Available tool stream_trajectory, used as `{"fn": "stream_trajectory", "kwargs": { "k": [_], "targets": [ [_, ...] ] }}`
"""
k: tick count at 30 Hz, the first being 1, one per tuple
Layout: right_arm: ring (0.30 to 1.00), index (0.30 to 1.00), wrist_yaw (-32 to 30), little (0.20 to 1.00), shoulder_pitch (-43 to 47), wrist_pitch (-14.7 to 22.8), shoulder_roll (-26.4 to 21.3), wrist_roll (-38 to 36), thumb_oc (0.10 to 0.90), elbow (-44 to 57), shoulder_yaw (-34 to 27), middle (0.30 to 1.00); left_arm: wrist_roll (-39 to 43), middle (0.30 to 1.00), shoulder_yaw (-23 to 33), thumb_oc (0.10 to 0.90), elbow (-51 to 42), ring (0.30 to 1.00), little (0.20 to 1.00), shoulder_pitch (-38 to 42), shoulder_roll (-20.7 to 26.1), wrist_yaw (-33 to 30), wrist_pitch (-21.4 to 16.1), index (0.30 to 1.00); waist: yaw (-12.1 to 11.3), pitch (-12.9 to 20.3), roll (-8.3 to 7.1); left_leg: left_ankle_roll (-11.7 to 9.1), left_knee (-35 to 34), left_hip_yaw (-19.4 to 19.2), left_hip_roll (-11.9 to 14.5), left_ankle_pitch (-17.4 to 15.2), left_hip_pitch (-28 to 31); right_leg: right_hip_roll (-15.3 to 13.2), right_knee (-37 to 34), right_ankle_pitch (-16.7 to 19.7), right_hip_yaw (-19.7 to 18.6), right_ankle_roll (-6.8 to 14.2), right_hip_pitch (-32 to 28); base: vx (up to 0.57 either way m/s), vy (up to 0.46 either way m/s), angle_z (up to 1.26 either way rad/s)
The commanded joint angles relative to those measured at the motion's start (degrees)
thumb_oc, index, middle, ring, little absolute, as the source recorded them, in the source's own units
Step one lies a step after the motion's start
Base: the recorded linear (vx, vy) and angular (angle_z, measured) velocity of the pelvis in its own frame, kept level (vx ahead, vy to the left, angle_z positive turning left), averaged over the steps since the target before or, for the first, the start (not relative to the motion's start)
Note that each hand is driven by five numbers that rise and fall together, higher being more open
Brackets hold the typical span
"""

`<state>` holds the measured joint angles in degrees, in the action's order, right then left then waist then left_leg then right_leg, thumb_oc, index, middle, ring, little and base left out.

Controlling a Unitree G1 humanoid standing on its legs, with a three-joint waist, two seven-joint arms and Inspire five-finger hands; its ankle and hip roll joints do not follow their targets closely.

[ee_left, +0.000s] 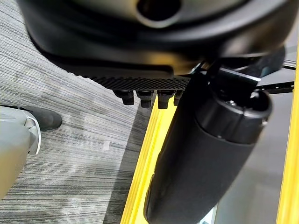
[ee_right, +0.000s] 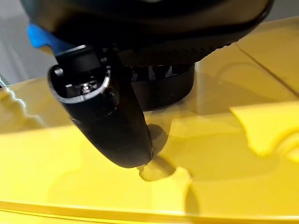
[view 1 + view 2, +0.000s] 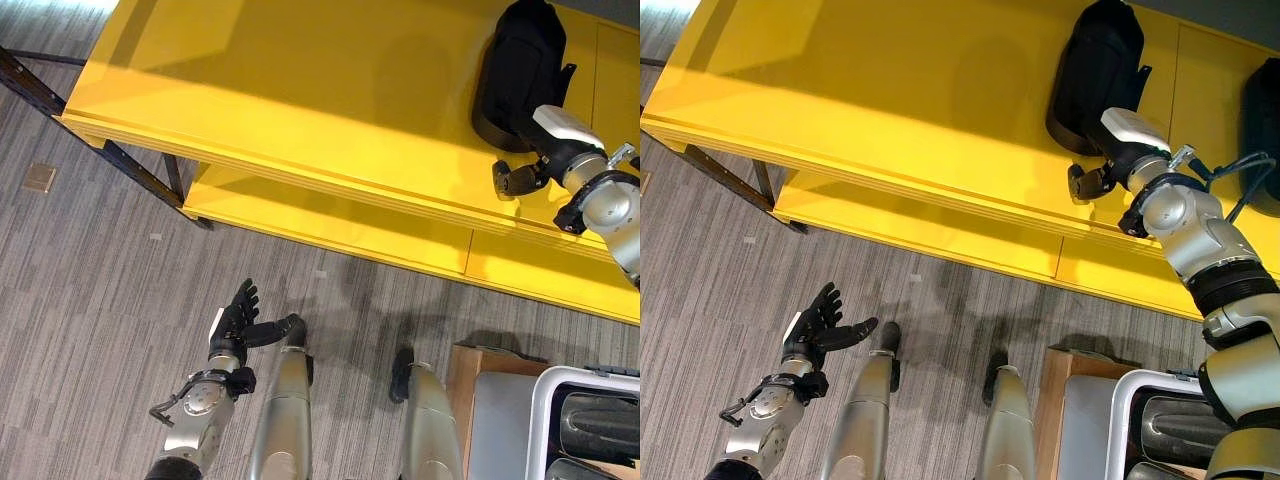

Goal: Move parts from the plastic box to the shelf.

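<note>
We see the right hand (image 3: 1110, 165) on the top board of the yellow shelf (image 3: 300, 90), at the near end of a black part (image 3: 1095, 75) lying there — whether its fingers grip the part, we cannot tell. A second black part (image 3: 1262, 120) lies further right. The left hand (image 3: 235, 320) hangs low over the grey carpet (image 3: 90, 270), fingers spread, empty. More dark parts (image 3: 598, 425) lie in the white plastic box (image 3: 545, 400) at lower right.
</note>
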<state>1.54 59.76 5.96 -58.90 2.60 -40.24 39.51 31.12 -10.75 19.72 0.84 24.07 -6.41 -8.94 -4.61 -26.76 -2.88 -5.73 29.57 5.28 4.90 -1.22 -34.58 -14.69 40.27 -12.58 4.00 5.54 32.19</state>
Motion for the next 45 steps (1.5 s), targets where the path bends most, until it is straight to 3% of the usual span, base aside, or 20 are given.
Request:
{"fn": "stream_trajectory", "kwargs": {
  "k": [1,45],
  "targets": [
    [1.0,1.0,-0.88,1.0,2.6,0.42,-5.96,-1.87,0.9,1.45,-0.98,1.0,-0.34,1.0,2.14,0.9,-5.79,1.0,1.0,-1.31,3.61,1.2,-4.3,1.0,0.47,1.72,-0.54,-0.28,2.17,4.37,2.43,-7.1,4.0,-0.63,-0.59,0.77,0.46,-0.48,-3.75,0.0,0.0,0.0],
    [1.0,1.0,-0.42,1.0,-1.45,0.71,-8.67,-1.59,0.9,3.47,-3.9,1.0,-0.12,1.0,2.62,0.9,-5.12,1.0,1.0,-1.18,3.64,1.75,-4.22,1.0,1.32,2.04,-0.61,-0.43,1.79,4.0,3.27,-6.98,4.09,-0.13,-0.56,0.55,0.36,-0.4,-3.65,0.0,0.0,0.0]
  ]
}}
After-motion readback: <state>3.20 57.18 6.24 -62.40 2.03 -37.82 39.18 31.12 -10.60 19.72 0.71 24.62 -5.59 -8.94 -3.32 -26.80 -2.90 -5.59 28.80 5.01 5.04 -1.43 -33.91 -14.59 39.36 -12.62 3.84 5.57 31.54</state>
